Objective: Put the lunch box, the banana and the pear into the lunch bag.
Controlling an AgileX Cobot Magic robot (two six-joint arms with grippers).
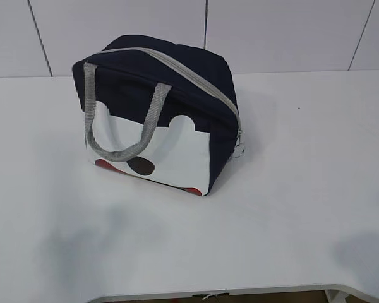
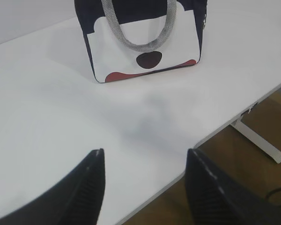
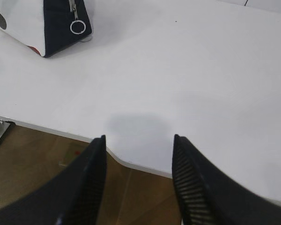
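Observation:
The navy lunch bag (image 1: 161, 113) stands upright on the white table, its grey zipper (image 1: 189, 72) closed along the top and its ring pull (image 1: 239, 150) hanging at the right end. Its white face with dark and red shapes (image 2: 145, 51) faces my left gripper (image 2: 145, 157), which hovers open and empty over the table's front edge, well short of the bag. My right gripper (image 3: 138, 140) also stands open and empty above the front edge, with the bag's ring pull (image 3: 77, 27) far off at the upper left. The lunch box, the banana and the pear are out of view.
The white table (image 1: 303, 189) spreads out around the bag. Its front edge (image 3: 131, 164) has a curved notch, with brown floor below. A white table leg (image 2: 257, 138) shows under the edge. A tiled wall stands behind.

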